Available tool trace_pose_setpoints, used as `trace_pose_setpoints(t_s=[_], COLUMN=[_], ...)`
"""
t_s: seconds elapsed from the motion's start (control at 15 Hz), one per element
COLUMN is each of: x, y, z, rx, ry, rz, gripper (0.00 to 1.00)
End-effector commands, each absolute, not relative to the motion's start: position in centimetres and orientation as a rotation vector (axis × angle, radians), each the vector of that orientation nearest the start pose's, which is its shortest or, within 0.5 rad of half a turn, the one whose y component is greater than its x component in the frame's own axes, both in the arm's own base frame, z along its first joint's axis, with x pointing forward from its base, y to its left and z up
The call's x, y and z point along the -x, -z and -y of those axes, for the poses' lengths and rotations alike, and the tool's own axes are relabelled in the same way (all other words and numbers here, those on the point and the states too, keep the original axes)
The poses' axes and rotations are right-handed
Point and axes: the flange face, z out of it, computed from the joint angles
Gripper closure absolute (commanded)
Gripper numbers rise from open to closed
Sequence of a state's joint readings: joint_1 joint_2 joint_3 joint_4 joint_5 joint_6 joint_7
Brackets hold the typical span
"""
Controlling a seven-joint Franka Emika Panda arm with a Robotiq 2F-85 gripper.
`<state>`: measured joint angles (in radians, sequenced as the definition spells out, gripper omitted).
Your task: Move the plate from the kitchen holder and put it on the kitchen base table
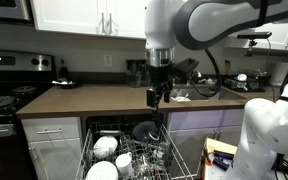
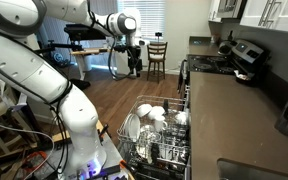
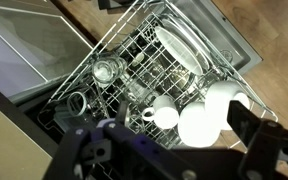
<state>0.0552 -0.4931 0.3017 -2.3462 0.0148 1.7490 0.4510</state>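
Beside the brown countertop point(image 1: 94, 98), the open gripper point(image 1: 158, 96) hangs above the rack point(image 1: 174, 156) holding the plate point(image 3: 179, 45).

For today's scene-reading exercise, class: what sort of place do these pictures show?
Most likely a home kitchen: a black stove, a brown countertop over white cabinets, and a pulled-out dishwasher rack holding plates and bowls.

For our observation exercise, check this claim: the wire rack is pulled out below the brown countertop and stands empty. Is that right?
No, it is not empty. The wire rack is pulled out below the brown countertop and holds white dishes, among them a plate, as the wrist view shows.
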Motion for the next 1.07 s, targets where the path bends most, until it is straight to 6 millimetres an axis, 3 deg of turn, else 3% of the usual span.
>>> trace_pose_setpoints(t_s=[0.0, 0.4, 0.6, 0.67, 1.0], x=[-38.1, -38.8, -39.3, -38.9, -39.0], y=[-47.3, -43.3, -40.9, -42.2, -41.8], z=[-15.3, -14.8, -14.0, -14.4, -14.2], rx=[3.334, 3.274, 3.275, 3.274, 3.272], ry=[-0.177, -0.382, -0.507, -0.441, -0.458], rz=[0.001, 0.396, 0.395, 0.348, 0.345], gripper=[0.00, 0.00, 0.00, 0.00, 0.00])
